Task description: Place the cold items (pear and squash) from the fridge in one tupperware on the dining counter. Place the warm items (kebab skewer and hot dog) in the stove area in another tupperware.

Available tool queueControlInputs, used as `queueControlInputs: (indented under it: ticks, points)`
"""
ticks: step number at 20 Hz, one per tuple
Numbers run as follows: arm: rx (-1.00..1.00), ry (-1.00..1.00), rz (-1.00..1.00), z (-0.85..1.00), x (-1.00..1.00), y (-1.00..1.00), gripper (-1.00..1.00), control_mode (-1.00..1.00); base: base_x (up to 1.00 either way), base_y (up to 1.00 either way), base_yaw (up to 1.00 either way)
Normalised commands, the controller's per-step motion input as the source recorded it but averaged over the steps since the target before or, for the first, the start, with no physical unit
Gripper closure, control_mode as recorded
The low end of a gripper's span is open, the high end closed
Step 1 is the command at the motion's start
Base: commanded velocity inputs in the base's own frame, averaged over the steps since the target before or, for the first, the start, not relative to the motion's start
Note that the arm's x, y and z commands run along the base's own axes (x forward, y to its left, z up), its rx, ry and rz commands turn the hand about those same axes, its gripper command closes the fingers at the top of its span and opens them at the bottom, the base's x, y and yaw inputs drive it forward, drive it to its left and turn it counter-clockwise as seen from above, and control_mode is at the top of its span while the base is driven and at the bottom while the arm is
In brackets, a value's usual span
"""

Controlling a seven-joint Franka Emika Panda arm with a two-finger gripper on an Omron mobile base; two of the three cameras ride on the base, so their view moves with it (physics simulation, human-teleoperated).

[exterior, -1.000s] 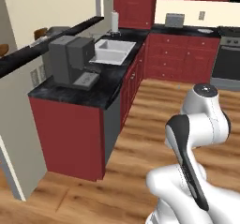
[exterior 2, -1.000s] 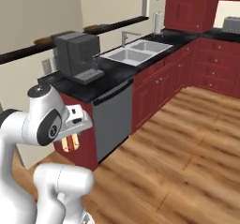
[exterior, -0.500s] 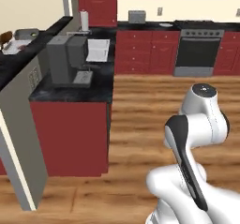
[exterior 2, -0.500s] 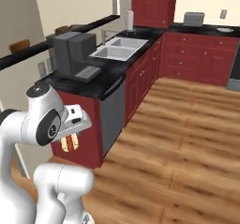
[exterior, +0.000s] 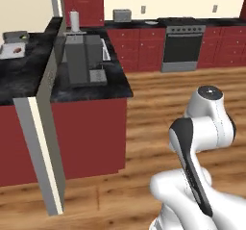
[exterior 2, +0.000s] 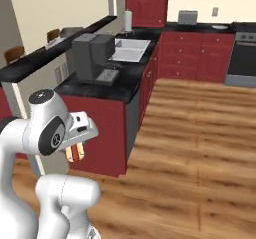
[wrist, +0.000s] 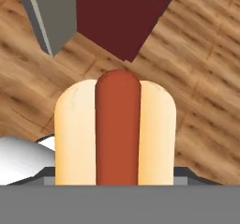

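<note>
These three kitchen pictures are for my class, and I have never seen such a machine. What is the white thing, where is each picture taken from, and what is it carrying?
The white thing is a robot arm on a base that can drive, in a computer-drawn kitchen. Two pictures come from cameras on the base, behind the arm to its left and right. The third camera sits on the hand and looks along the gripper.

The gripper holds a hot dog, a red sausage in a pale bun, over the wooden floor. On the black counter stand a grey coffee machine and a paper towel roll; a sink is set into it. On the higher dining counter sits a pale tray.
</note>
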Motion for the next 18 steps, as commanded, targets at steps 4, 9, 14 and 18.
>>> queueControlInputs:
  ticks: [4, 9, 14, 18]
  points:
    - [0.0, 0.0, 0.0, 0.0, 0.0, 0.0, 1.0, 1.0, -0.11, 1.0, -0.28]
    - [0.0, 0.0, 0.0, 0.0, 0.0, 0.0, 1.0, 1.0, 0.0, 1.0, -0.3]
    - [0.0, 0.0, 0.0, 0.0, 0.0, 0.0, 1.0, 1.0, 0.0, 1.0, -0.33]
    - [0.0, 0.0, 0.0, 0.0, 0.0, 0.0, 1.0, 1.0, -0.03, 1.0, -0.33]
